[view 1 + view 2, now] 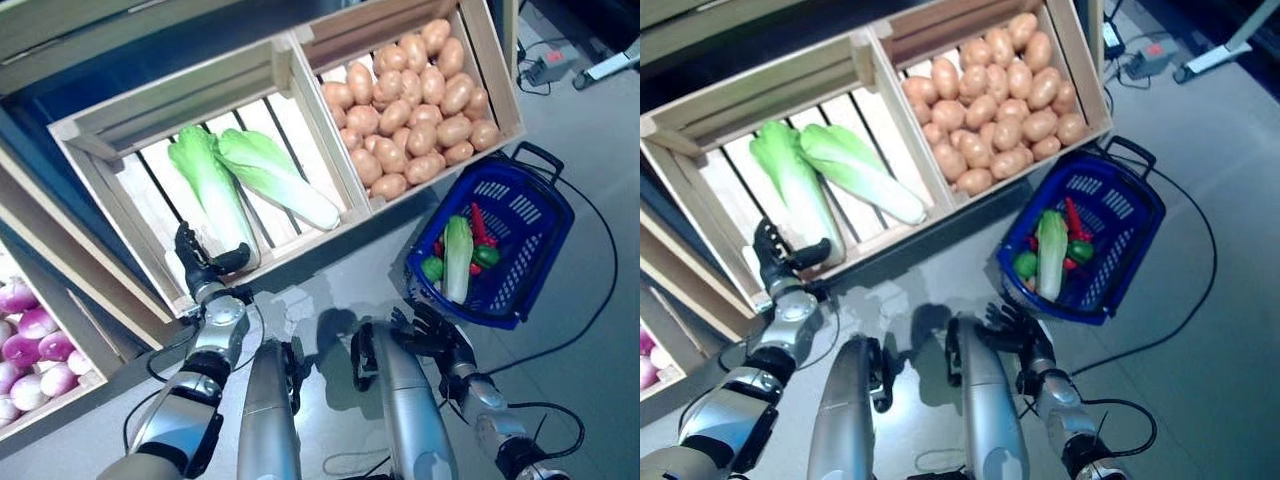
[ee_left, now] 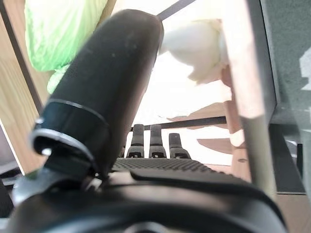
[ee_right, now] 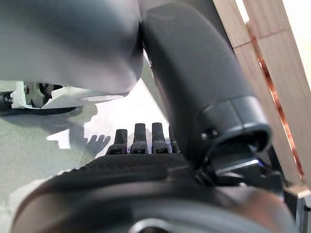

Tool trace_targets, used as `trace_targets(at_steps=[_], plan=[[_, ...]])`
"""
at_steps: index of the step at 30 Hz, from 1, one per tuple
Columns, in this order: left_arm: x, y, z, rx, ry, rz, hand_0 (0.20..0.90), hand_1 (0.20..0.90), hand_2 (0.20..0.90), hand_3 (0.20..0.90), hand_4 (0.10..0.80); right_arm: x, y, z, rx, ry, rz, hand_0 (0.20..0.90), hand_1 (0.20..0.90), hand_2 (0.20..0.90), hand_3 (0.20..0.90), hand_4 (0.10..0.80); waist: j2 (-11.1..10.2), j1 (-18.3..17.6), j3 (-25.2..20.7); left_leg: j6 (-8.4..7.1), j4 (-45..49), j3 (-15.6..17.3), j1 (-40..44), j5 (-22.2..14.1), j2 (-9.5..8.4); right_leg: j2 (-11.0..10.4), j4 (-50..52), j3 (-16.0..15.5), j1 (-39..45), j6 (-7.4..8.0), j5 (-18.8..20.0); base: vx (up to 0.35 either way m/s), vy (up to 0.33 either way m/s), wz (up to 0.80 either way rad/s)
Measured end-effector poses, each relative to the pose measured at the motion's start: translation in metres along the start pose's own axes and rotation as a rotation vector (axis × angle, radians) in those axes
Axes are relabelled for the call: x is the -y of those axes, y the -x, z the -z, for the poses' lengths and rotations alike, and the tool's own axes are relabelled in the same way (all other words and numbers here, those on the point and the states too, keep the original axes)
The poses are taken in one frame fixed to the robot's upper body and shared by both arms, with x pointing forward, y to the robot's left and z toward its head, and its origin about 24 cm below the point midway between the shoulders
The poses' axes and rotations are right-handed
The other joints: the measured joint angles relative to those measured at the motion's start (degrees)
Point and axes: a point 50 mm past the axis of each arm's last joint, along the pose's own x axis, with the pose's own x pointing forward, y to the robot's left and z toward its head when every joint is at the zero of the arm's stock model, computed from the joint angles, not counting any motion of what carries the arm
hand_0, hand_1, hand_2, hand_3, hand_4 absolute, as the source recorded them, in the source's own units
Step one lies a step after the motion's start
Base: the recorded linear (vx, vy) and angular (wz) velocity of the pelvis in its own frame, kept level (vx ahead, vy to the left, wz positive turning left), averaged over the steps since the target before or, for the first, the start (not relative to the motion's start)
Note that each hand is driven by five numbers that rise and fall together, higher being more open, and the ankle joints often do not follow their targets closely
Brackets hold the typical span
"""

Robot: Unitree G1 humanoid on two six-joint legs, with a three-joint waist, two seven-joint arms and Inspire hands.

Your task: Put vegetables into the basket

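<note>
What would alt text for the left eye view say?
A robot's open left hand reaches toward two cabbages in a wooden crate beside a crate of potatoes. Its open right hand hangs near a blue basket on the floor, already holding vegetables.

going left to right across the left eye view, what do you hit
purple onions → left robot hand at the crate's front edge → two cabbages in the slatted wooden crate → potatoes in the next crate → blue basket holding vegetables
</note>
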Motion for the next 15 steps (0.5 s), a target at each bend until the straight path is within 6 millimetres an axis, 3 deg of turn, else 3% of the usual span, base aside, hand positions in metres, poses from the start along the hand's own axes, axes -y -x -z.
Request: trace_targets(at_steps=[4, 6, 7, 9, 10, 11, 15], plan=[[-0.001, -0.014, -0.016, 0.007, -0.009, 0.019, 0.9, 0.9, 0.9, 0.9, 0.8, -0.002, 0.0, -0.005, 0.027, -0.001, -0.011, 0.9, 0.9, 0.9, 0.9, 0.8, 0.0, -0.8, 0.1, -0.08, 1.2, 0.0, -2.8, 0.0, 0.42, 0.0, 0.6, -0.7, -2.1, -0.15, 0.3, -0.005, 0.007, 0.04], [-0.001, -0.022, -0.03, 0.011, 0.001, 0.032, 0.9, 0.9, 0.9, 0.9, 0.8, -0.001, -0.002, -0.013, 0.053, 0.016, -0.02, 0.9, 0.9, 0.9, 0.9, 0.8, 0.3, -1.1, 0.1, 2.25, 4.0, 1.0, -3.2, -1.3, -0.13, 0.5, 0.5, -0.7, -4.5, 0.42, 0.6, -0.023, 0.011, -0.01], [-0.001, -0.024, -0.034, 0.017, 0.005, 0.036, 0.9, 0.9, 0.9, 0.9, 0.8, -0.001, -0.003, -0.015, 0.06, 0.019, -0.022, 0.9, 0.9, 0.9, 0.9, 0.8, 0.3, -1.0, 0.2, 1.17, 3.7, 1.0, -3.3, -1.9, -0.33, 0.5, 0.4, -0.7, -5.0, 0.81, 0.9, -0.03, 0.009, -0.28], [0.0, -0.029, -0.044, 0.032, -0.001, 0.035, 0.9, 0.9, 0.9, 0.9, 0.8, 0.001, -0.002, -0.021, 0.091, 0.023, -0.025, 0.9, 0.9, 0.9, 0.9, 0.8, 0.2, -0.7, 0.2, 1.5, 3.4, 1.7, -5.2, -1.9, 1.6, 0.4, 7.1, 0.6, -6.0, -1.62, -0.4, -0.008, 0.002, -0.09], [0.003, -0.03, -0.051, 0.043, -0.001, 0.048, 0.9, 0.9, 0.9, 0.9, 0.8, 0.004, -0.002, -0.019, 0.077, 0.029, -0.007, 0.9, 0.9, 0.9, 0.9, 0.8, 0.1, -1.0, 0.5, 1.05, 3.6, 2.3, -5.8, -2.0, 1.57, 0.5, 6.1, 2.5, -3.7, 0.1, -4.1, -0.007, 0.0, 0.22], [0.005, -0.032, -0.057, 0.051, 0.0, 0.059, 0.9, 0.9, 0.9, 0.9, 0.8, 0.008, -0.004, -0.019, 0.066, 0.036, 0.011, 0.9, 0.9, 0.9, 0.9, 0.8, 0.6, -1.0, 0.7, 0.89, 3.6, 2.4, -6.7, -1.8, 1.4, 0.6, 5.5, 2.4, -4.5, 0.51, -3.5, -0.002, -0.003, 0.18], [-0.003, -0.039, -0.061, 0.032, 0.004, 0.046, 0.9, 0.9, 0.9, 0.9, 0.8, 0.015, -0.004, -0.02, 0.063, 0.054, 0.036, 0.9, 0.9, 0.9, 0.9, 0.8, 0.6, -1.2, 0.8, 0.6, 2.9, 1.7, -6.9, -1.4, 1.15, 1.6, 5.1, 2.6, -5.4, 0.21, -3.0, -0.001, -0.009, -0.09]])
